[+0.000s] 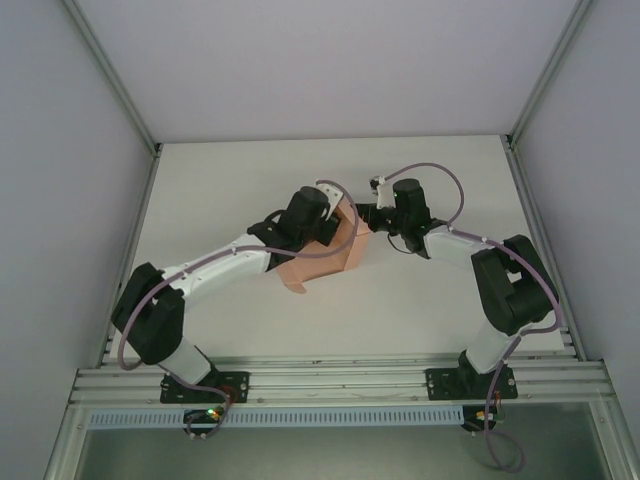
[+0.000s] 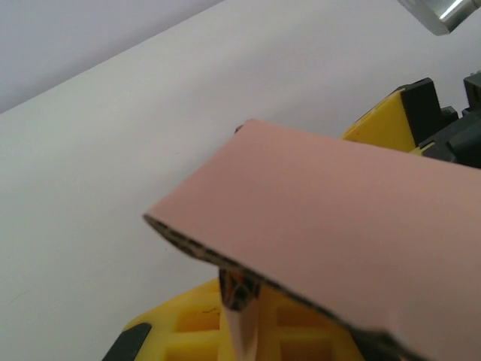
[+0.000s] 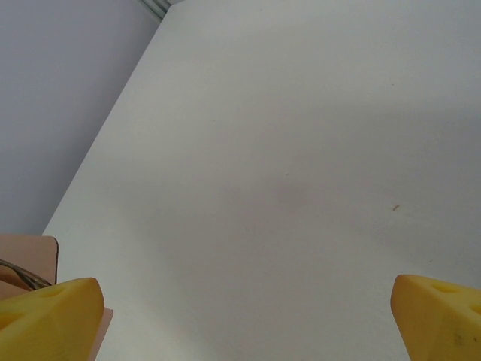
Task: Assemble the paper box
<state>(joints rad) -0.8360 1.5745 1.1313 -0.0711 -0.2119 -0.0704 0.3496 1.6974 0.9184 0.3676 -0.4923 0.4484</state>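
**A:** Where's the box (image 1: 322, 258)?

**B:** Mid-worktop (image 1: 220, 190), between the two wrists in the top view. Pink card, partly folded, not a closed shape. One pointed flap sticks out toward the near-left.

**A:** Left side?

**B:** Left fingers (image 2: 188, 335) are together, clamped on a thin card flap that runs edge-on between them. A broad pink panel crosses the left wrist view above them, tilted, with its cut edge toward the camera.

**A:** Right?

**B:** Right fingers (image 3: 45, 320) are wide apart with nothing between them, just bare worktop beyond. A corner of pink card shows at the lower left of that view, just beside the finger on that side. Can't tell if it touches.

**A:** Arm layout from above?

**B:** The left arm reaches in from the left and its wrist covers the box's upper-left part. The right wrist sits just right of the box's far-right corner. Whether it makes contact there, I can't tell.
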